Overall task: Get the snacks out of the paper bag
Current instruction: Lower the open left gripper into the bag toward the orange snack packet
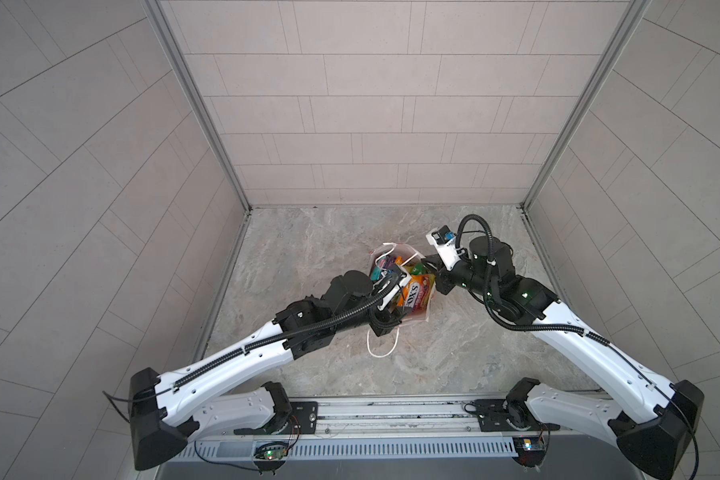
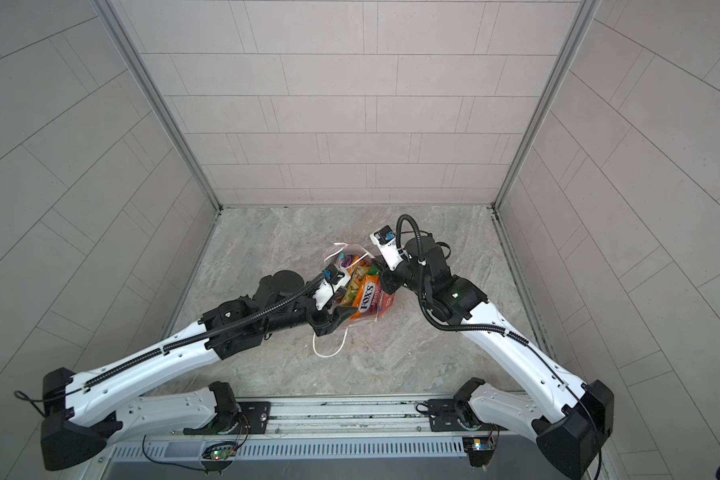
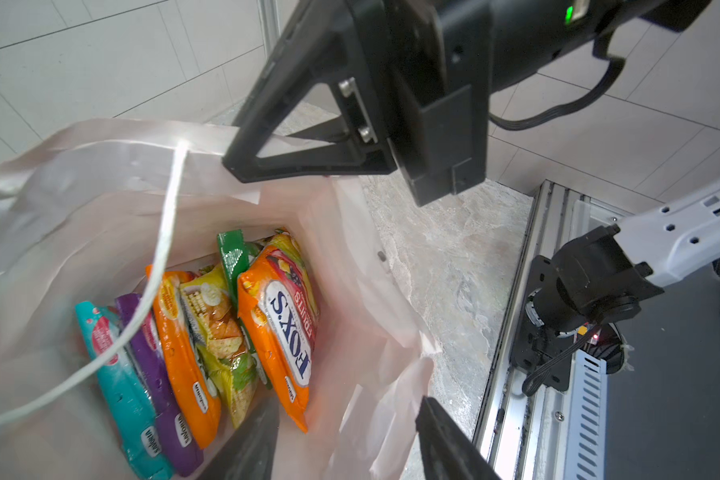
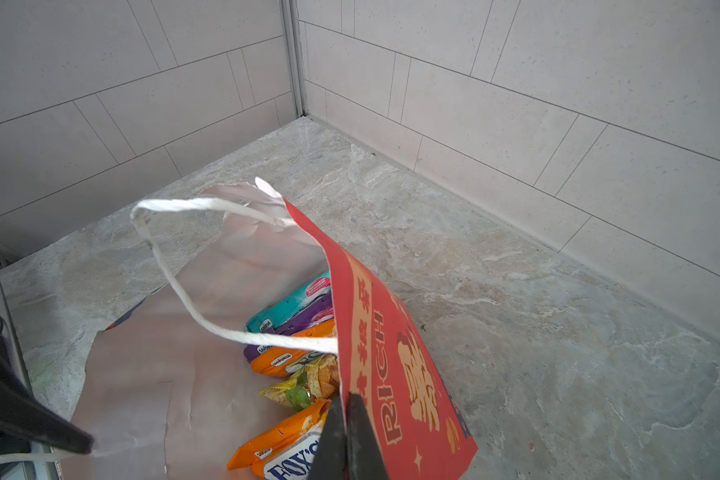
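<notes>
Red paper gift bag (image 4: 391,353) with white cord handles (image 4: 175,286) on the grey marbled bench (image 1: 454,357), rim pinched by the right end effector (image 4: 346,399) so as to hold its mouth agape, while the left end effector (image 3: 348,403), jaws spread, straddles another wall beside the glossy candy packets (image 3: 208,345) inside.

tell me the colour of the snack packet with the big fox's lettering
The FOX'S packet is orange, with a white label panel. It shows best in the left wrist view.

Most snacks (image 4: 292,305) half hidden behind the paper bag (image 4: 391,353) wall in the right wrist view; one finger of the left claw (image 3: 348,401) blurred.
</notes>
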`<action>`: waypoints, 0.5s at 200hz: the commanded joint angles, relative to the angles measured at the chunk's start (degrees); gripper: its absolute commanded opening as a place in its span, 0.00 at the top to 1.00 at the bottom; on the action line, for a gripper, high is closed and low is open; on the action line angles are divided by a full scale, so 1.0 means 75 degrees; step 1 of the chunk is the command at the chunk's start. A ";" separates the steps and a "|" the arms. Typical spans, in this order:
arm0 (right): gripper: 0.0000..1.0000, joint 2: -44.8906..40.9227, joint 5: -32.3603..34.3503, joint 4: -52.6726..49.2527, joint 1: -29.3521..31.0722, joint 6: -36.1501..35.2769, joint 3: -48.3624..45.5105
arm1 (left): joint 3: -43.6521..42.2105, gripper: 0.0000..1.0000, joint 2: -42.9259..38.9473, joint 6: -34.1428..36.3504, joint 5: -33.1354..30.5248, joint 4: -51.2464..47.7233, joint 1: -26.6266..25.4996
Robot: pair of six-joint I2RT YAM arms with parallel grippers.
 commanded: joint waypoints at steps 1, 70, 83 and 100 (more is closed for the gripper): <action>1.00 -0.0366 -0.0145 0.0772 0.0080 -0.0001 -0.0043 | 0.0017 0.47 0.0179 -0.0237 -0.0033 0.0491 -0.0014; 1.00 -0.0468 -0.0192 0.1008 0.0119 -0.0056 -0.0278 | 0.0195 0.59 0.1179 -0.0786 -0.0624 0.0651 0.0314; 1.00 -0.0516 -0.0226 0.1020 0.0119 -0.0066 -0.0276 | 0.0157 0.58 0.1282 -0.0838 -0.0615 0.0724 0.0354; 1.00 -0.0579 -0.0241 0.1056 0.0128 -0.0062 -0.0318 | 0.0162 0.57 0.1452 -0.0922 -0.0637 0.0749 0.0372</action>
